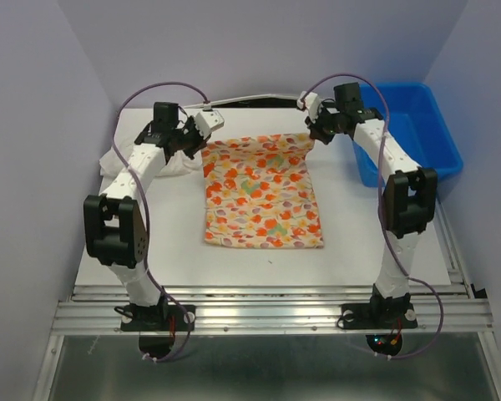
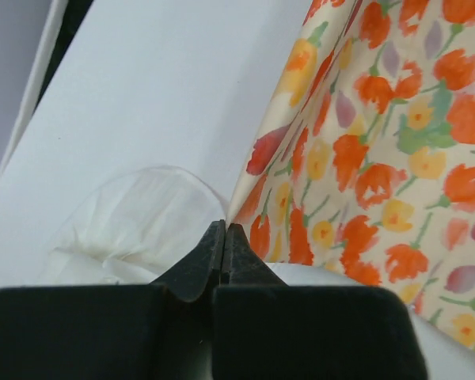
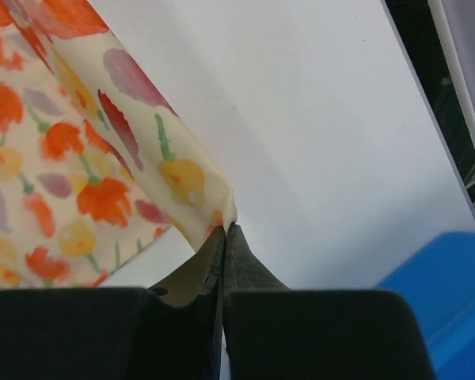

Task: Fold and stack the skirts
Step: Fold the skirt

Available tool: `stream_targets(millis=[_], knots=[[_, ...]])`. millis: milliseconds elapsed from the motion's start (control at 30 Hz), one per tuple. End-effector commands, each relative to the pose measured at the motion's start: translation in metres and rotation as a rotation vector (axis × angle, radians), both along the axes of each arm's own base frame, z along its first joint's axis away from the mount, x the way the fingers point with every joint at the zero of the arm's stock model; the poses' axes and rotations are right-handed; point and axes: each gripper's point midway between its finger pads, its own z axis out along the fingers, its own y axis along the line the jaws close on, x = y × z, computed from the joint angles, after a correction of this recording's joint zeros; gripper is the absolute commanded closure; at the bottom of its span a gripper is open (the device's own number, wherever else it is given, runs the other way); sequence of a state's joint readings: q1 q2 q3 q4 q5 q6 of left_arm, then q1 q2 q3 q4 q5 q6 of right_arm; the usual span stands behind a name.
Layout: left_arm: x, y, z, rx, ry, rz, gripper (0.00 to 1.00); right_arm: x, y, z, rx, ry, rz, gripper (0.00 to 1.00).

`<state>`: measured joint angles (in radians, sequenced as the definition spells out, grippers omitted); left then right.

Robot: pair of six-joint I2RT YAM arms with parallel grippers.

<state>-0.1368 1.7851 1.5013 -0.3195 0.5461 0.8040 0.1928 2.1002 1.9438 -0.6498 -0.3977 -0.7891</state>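
Note:
The printed skirt point(image 1: 262, 194), cream with orange, red and yellow flowers, lies spread in the middle of the table. My left gripper point(image 1: 202, 144) is shut on its far left corner point(image 2: 245, 207) and holds it lifted. My right gripper point(image 1: 313, 134) is shut on its far right corner point(image 3: 214, 207) and holds it lifted too. The white skirt point(image 1: 171, 163) lies bunched at the left, under the left arm; it also shows in the left wrist view point(image 2: 134, 226).
A blue plastic bin point(image 1: 413, 134) stands at the right edge of the table, beside the right arm; its corner shows in the right wrist view point(image 3: 451, 293). The white table top point(image 1: 259, 267) ends at a metal rail in front.

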Motion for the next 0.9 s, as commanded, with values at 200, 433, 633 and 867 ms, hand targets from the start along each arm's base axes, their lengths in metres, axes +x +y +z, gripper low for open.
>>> stream_targets(millis=[200, 433, 633, 867], knots=[[-0.114, 0.002, -0.039, 0.14, -0.122, -0.056, 1.0, -0.121, -0.015, 0.009, 0.012, 0.054, 0.096, 0.99], [-0.189, 0.008, -0.088, 0.257, -0.132, -0.154, 1.0, -0.218, -0.005, -0.051, 0.031, 0.19, 0.15, 0.99], [-0.203, 0.015, -0.133, 0.34, -0.012, -0.138, 1.0, -0.231, -0.005, -0.095, -0.007, 0.207, 0.078, 0.99], [-0.192, 0.003, -0.14, 0.306, 0.084, -0.125, 1.0, -0.2, -0.001, -0.094, -0.018, 0.207, 0.028, 0.99]])
